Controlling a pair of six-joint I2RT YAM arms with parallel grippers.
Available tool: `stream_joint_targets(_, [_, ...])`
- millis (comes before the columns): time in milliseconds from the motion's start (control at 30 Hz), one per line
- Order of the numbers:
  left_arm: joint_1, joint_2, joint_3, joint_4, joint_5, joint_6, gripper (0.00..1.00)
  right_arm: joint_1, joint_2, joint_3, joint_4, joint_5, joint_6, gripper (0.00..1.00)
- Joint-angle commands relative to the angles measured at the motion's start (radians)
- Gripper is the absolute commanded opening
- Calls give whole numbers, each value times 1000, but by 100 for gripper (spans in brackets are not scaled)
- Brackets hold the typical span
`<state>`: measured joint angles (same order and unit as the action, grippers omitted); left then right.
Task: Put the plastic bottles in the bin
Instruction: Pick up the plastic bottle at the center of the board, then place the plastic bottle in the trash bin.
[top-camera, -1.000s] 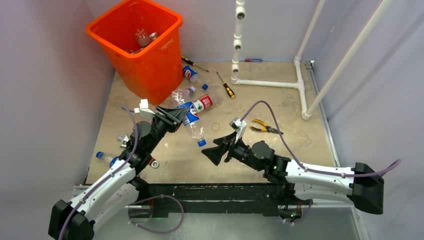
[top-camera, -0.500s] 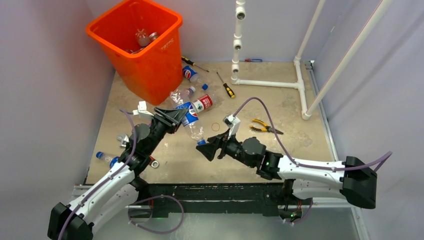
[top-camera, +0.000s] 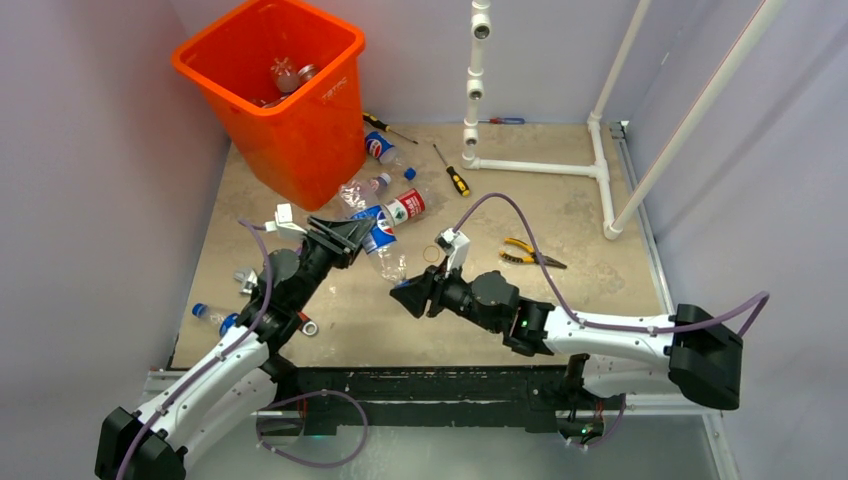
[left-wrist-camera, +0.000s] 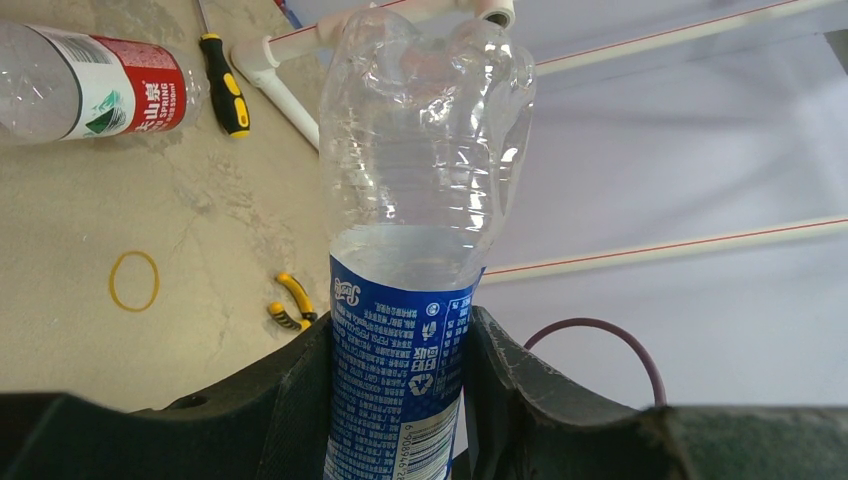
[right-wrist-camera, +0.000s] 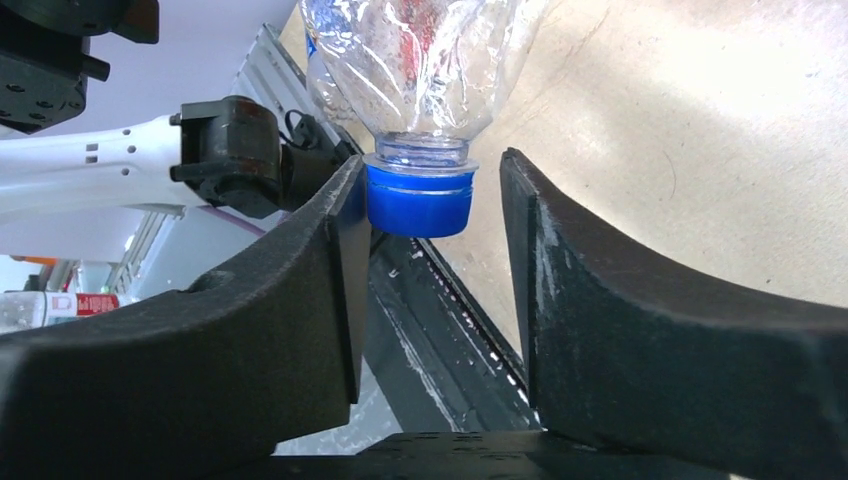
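Near the middle of the bench, left fingers clamped on the label of a clear blue-labelled bottle, its cap end pointing to 5 o'clock in the top view. Right fingers come in from 4 o'clock and stand apart, straddling the bottle's blue cap. One finger touches the cap's side, the other is just clear of it.

Orange bin in the 11 o'clock corner, a few binned bottles inside. Loose at 5 o'clock from the bin: red-labelled bottle, another blue-labelled bottle. Small bottle near the bin wall. Edge bottle at 8 o'clock, beside the left arm.

Yellow-handled screwdriver toward 12 o'clock. Pliers at 2 o'clock from the right fingers.
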<state>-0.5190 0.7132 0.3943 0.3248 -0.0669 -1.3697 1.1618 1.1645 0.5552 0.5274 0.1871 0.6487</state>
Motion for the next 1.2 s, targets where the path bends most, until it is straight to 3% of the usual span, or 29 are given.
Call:
stream_joint_targets(0, [-7, -2, -3, 40, 1, -2, 23, -4, 4, 44, 2, -6, 9, 46])
stream_joint_targets(167, [-10, -16, -2, 23, -3, 16, 27, -4, 4, 44, 0, -4, 9, 23])
stream_joint_targets(233, [-10, -22, 21, -31, -8, 52, 45, -4, -16, 41, -16, 4, 2, 0])
stream_joint_targets(333, [-10, -33, 117, -214, -66, 166, 80, -4, -75, 44, -113, 28, -24, 0])
stream_joint_targets(400, [-10, -35, 210, -370, -141, 307, 97, -4, -147, 44, -214, 48, -55, 0])
stream_joint_targets(500, [-10, -25, 356, -521, -266, 547, 99, -4, -248, 70, -429, 93, -94, 0])
stream_joint_targets(567, [-10, -3, 470, -545, -270, 735, 99, -4, -302, 106, -590, 121, -107, 0])
stream_joint_targets(733, [-10, 106, 684, -589, 72, 1194, 95, -4, -317, 256, -933, 115, -131, 0])
stream_joint_targets(833, [-97, 176, 756, -650, 155, 1376, 95, -4, -262, 354, -1089, 109, -140, 0])
stream_joint_targets(1000, [-219, 261, 809, -780, 270, 1608, 95, -4, -245, 445, -1198, 112, -175, 0])
stream_joint_targets(1167, [-282, 210, 763, -869, 298, 1934, 99, -4, -281, 469, -1207, 107, -206, 0])
